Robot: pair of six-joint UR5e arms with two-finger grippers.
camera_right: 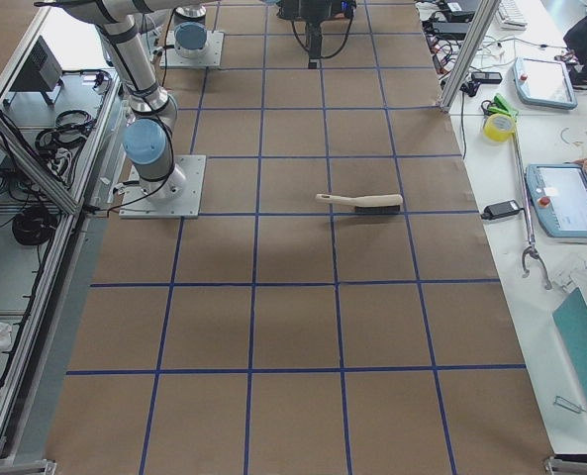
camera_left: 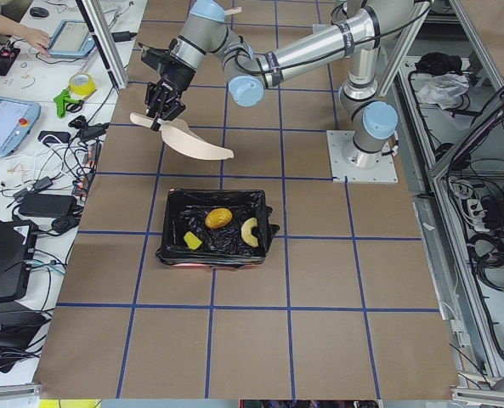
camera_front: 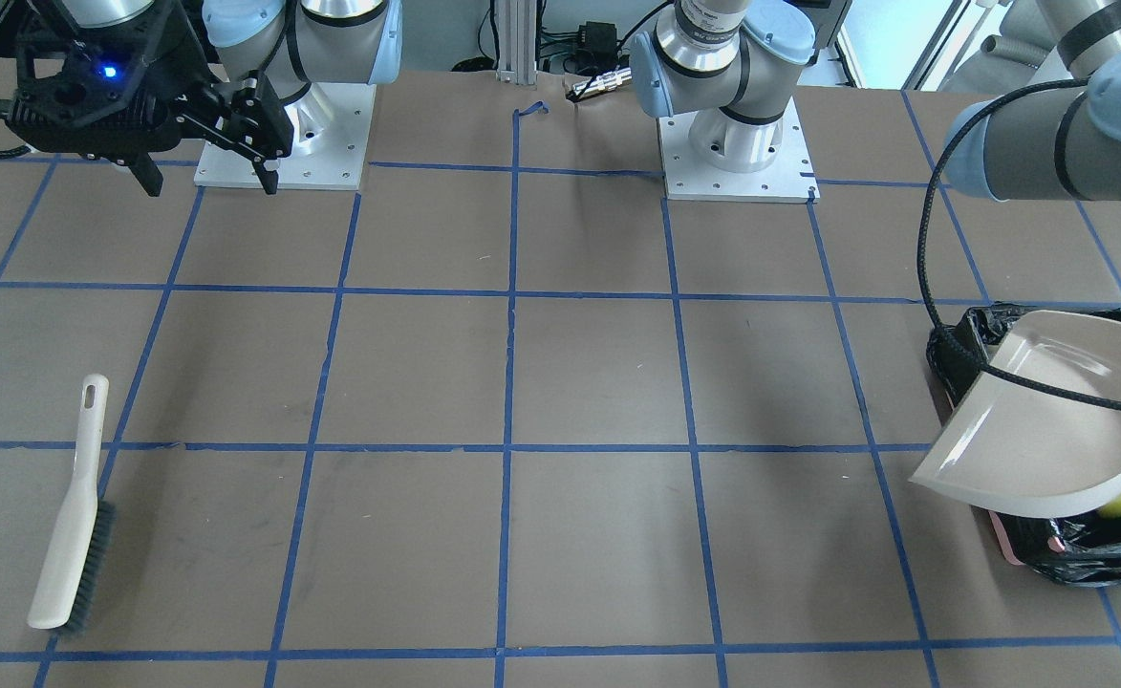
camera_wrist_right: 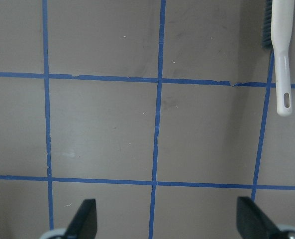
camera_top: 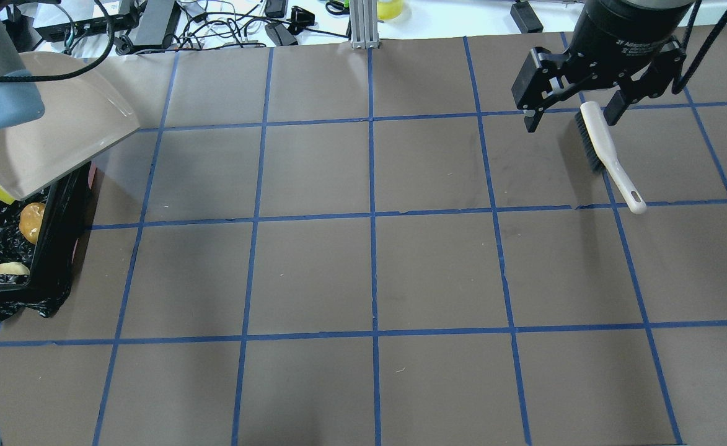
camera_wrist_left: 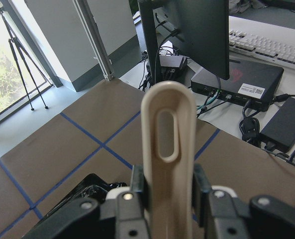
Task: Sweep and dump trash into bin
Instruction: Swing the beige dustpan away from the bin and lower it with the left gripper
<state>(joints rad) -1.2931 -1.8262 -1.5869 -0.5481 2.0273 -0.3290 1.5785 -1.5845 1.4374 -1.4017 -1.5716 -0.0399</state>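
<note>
Left gripper [camera_wrist_left: 168,188] is up in the air at the robot's left end of the bench [camera_front: 598,382], its jaws closed tight on the slotted handle of the beige dustpan [camera_left: 196,146], one finger pressed against each side in the wrist view. The pan is tilted, mouth dipping lower than the handle, and in the overhead view its lip overlaps one end of the bin [camera_left: 171,229]. Look into that black-bagged bin from the left-side camera and all the trash is in there: the golden-brown potato lump [camera_left: 218,218] near the middle, the curved tan croissant piece [camera_left: 251,231] just beside it toward the robot, and the yellow sponge wedge [camera_left: 192,241] apart from both, toward the corner away from the robot. From the front camera the sponge peeks out from under the pan's rim, with a sliver of the bin's pink edge showing at the corner. The pan itself looks bare, glossy and clean inside. Over at the other end, the right gripper [camera_top: 572,121] hovers above the bench with its jaws spread wide and nothing between them. Well below it the brush [camera_front: 73,516] lies flat on the brown paper across a blue tape line, bristles to one side, hanging-hole end pointing toward the robot.
</note>
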